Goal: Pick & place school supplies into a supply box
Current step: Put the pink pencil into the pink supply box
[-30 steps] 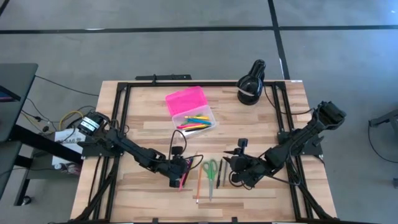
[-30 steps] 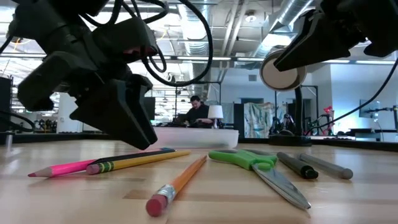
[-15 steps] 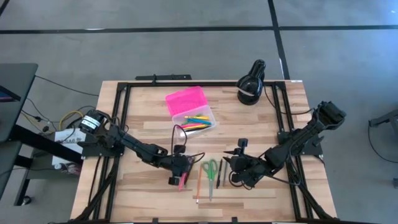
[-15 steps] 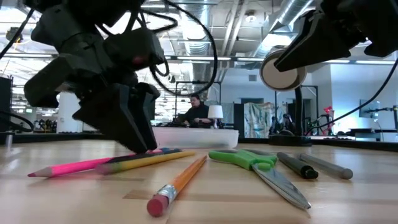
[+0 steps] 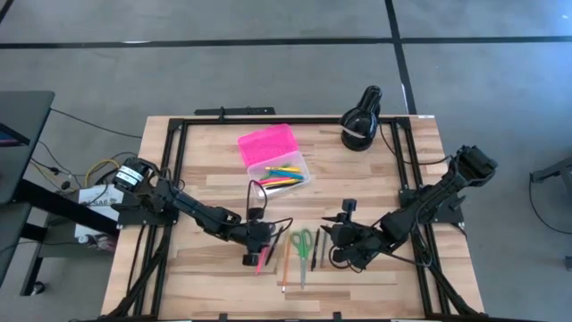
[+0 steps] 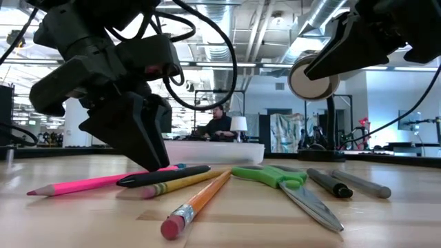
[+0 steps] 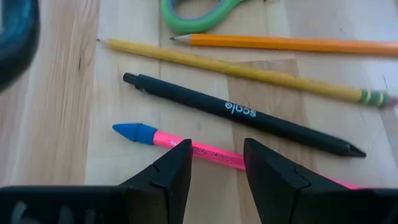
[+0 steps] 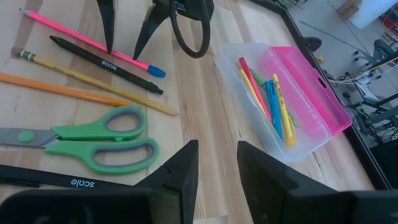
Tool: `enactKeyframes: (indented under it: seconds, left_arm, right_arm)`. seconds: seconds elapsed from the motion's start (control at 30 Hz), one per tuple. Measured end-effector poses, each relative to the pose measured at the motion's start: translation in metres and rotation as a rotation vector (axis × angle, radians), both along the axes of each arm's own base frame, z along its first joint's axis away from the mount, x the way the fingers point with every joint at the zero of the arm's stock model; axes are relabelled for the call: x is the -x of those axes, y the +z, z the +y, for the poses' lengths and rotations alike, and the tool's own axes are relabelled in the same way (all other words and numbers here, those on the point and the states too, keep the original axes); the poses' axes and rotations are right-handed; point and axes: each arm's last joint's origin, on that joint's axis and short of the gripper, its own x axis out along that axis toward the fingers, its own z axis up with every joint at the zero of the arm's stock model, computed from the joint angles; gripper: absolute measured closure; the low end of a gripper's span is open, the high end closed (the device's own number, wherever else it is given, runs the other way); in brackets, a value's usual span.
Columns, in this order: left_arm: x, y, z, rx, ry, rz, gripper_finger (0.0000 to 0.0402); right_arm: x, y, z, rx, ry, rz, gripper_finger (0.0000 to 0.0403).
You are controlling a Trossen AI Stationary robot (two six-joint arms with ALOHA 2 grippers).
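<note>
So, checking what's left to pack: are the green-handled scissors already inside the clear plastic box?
No, the green-handled scissors lie on the wooden table, outside the clear plastic box.

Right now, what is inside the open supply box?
The supply box holds several pens or markers lying lengthwise in its clear base: yellow, blue, red-pink and green ones. Its pink lid is folded open. Whatever lies beneath them cannot be seen.
</note>
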Motion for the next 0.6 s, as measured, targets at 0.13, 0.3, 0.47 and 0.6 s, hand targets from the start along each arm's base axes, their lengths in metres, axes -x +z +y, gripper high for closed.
enactKeyframes:
  seconds: [0.13, 0.3, 0.47, 0.6]
  left_arm:
    - [-0.0012, 0.001, -0.0003, 0.052, 0.076, 0.007, 0.026]
    - [-0.0052, 0.0046, -0.0021, 0.12, 0.166, 0.003, 0.026]
    - [-0.0061, 0.0051, -0.0024, 0.168, 0.242, 0.0, 0.026]
    - [-0.0064, 0.0052, -0.0023, 0.207, 0.299, -0.002, 0.0261]
  right_arm:
    - [0.0, 0.0, 0.0, -0.004, -0.003, -0.002, 0.0296]
    - [0.0, 0.0, 0.0, -0.006, -0.003, -0.002, 0.0296]
    - [0.0, -0.0001, 0.0001, -0.007, -0.002, -0.001, 0.0296]
    - [0.0, -0.0002, 0.0002, -0.01, 0.001, 0.001, 0.0296]
